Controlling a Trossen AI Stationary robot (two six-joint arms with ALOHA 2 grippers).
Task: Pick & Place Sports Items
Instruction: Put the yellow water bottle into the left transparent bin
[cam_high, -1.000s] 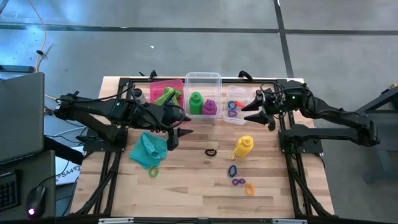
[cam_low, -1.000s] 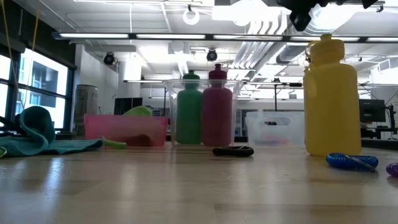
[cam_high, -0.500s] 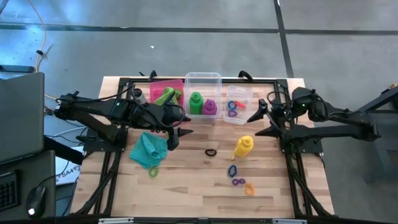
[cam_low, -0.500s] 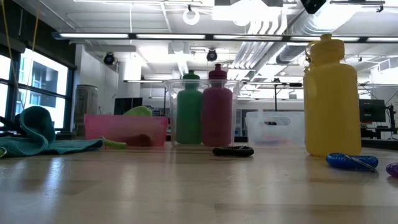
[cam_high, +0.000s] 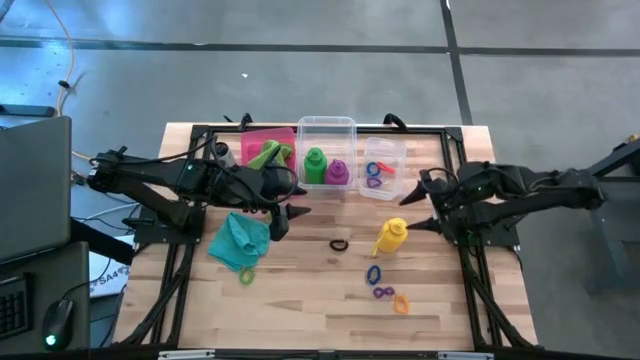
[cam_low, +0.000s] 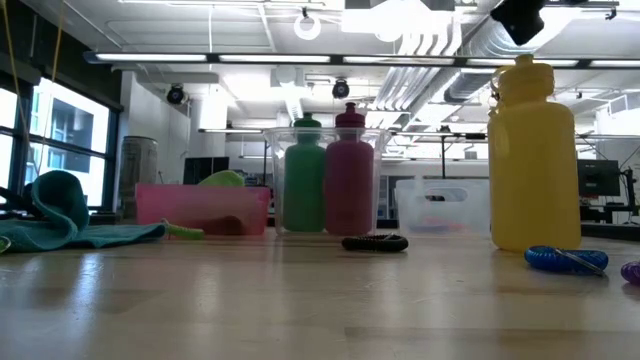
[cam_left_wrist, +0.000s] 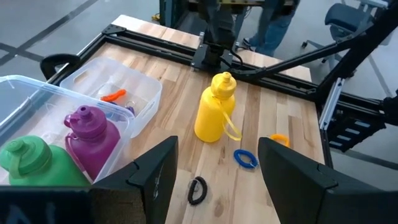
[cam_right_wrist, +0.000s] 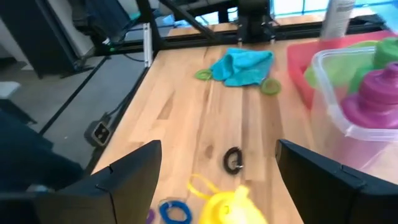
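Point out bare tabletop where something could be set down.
Free: the near strip in front of the teal cloth and black ring. Crowded: the bins along the far edge, and near the yellow bottle with its rings.

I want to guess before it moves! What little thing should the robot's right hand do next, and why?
Probably lower the right gripper a little around the yellow bottle. Its fingers are open just above and beside the bottle's cap, and the bottle stands alone on the table while the green bottle and purple bottle already sit in the clear bin.
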